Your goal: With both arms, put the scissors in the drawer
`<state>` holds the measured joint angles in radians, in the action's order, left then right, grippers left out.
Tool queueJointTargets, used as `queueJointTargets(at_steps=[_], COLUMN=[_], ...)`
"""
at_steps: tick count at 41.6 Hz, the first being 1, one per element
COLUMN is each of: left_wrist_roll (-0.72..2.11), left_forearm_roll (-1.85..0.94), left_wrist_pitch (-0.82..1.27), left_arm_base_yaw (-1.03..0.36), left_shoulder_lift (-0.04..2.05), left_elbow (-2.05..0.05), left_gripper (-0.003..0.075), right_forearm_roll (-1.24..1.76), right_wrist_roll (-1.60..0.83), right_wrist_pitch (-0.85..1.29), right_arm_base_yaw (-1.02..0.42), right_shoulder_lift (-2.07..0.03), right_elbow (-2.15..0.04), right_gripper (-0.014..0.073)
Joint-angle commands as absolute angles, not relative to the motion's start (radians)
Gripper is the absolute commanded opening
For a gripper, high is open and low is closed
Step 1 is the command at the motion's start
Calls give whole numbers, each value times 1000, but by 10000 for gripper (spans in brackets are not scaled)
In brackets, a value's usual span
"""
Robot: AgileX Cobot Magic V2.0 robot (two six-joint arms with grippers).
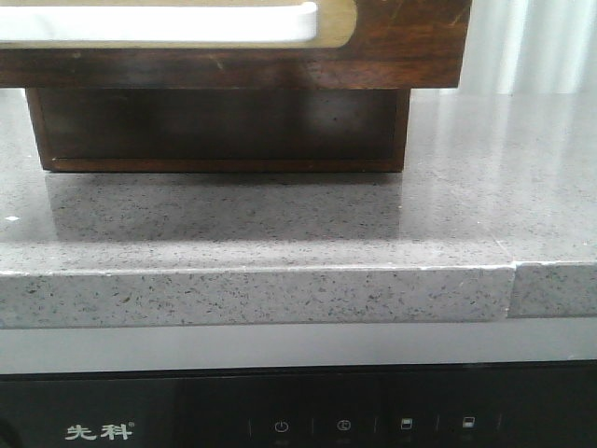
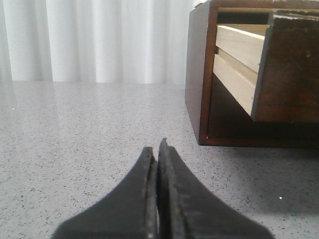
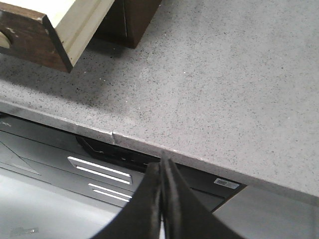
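The drawer (image 1: 392,37) is pulled out of its dark brown cabinet (image 1: 224,131); its front with the white panel in a gold frame fills the top of the front view. It also shows in the left wrist view (image 2: 286,69) and in the right wrist view (image 3: 35,35), with pale wooden sides. The scissors are not in any view. My left gripper (image 2: 157,149) is shut and empty, low over the counter to the left of the cabinet. My right gripper (image 3: 164,167) is shut and empty, over the counter's front edge. Neither gripper shows in the front view.
The grey speckled stone counter (image 1: 280,224) has a seam near its front right edge (image 1: 514,280). Below it is a black appliance panel (image 1: 354,425) with touch icons. White curtains (image 2: 99,40) hang behind the counter.
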<state>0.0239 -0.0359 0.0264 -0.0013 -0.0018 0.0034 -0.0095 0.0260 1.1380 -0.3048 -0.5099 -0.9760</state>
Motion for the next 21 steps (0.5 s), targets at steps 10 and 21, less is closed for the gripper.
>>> queueJointTargets(at_steps=[10, 21], left_wrist_roll=[21, 21], left_forearm_roll=[-42, -42], left_wrist_pitch=[-50, -50], left_arm_base_yaw=[-2, -2], left_shoulder_lift=[-23, -23], left_elbow=[30, 30], left_gripper=[-20, -20], right_forearm_roll=[-112, -109], right_wrist_roll=[10, 11], right_wrist_pitch=[683, 137], right_arm_base_yaw=[-185, -52], right_shoulder_lift=[-393, -135], right_elbow=[-754, -255], right_gripper=[-67, -67])
